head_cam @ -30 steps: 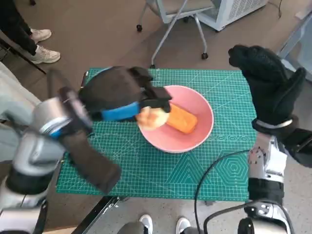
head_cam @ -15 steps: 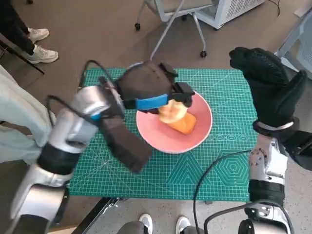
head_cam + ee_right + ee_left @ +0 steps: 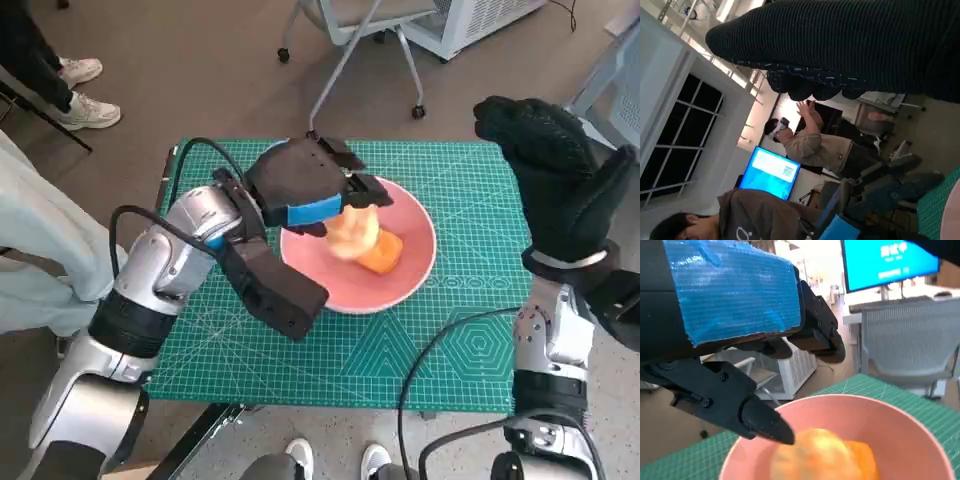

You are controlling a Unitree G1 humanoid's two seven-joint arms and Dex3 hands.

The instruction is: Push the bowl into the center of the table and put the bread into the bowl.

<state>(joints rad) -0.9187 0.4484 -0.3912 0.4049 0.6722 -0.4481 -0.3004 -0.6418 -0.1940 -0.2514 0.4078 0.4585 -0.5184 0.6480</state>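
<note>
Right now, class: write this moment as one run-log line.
bowl: on mat, near centre | bread: in bowl | left hand: over bowl, fingers off bread | right hand: raised beside table, holding nothing

Pink bowl (image 3: 410, 268); orange-yellow bread (image 3: 362, 240); green gridded mat (image 3: 470, 330).

bread (image 3: 356, 236) blurred, far end under left hand (image 3: 305, 185) | bowl (image 3: 900, 435) cut off, wrist view
</note>
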